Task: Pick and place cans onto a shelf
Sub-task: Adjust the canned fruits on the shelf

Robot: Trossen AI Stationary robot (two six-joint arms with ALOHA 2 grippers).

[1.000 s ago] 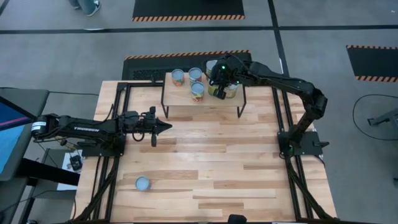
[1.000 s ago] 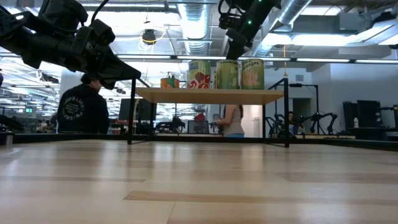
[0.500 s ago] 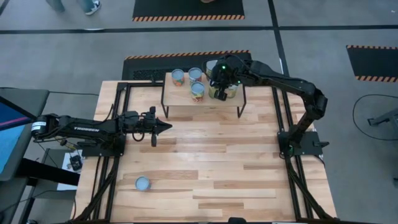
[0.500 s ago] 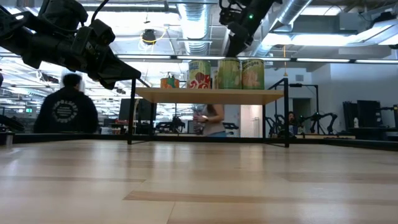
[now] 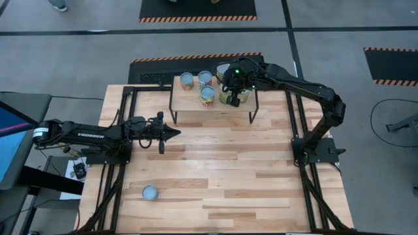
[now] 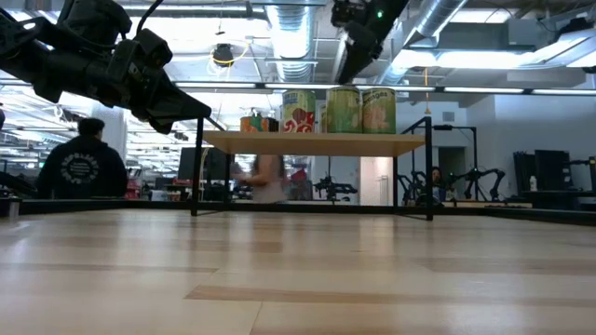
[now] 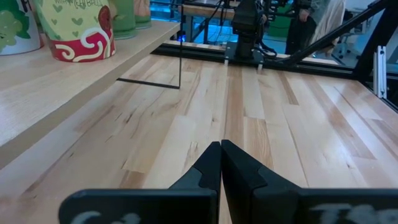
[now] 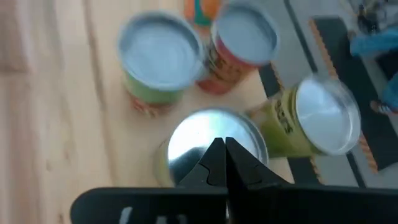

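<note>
The right gripper [image 8: 219, 163] has lifted, jaws pressed together, above round silvery-lidded cans [image 8: 211, 146] on the wood-topped shelf [image 5: 189, 101].

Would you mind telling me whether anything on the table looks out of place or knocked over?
One can sits alone near the table's front left, far from the shelf where the other cans stand upright. Nothing looks tipped, spilled or damaged.

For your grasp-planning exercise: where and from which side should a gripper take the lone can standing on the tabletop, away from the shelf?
Probably from straight above, fingers closing across the round side wall just below the lid: the lone can stands upright, lid up, with bare tabletop all around.
</note>
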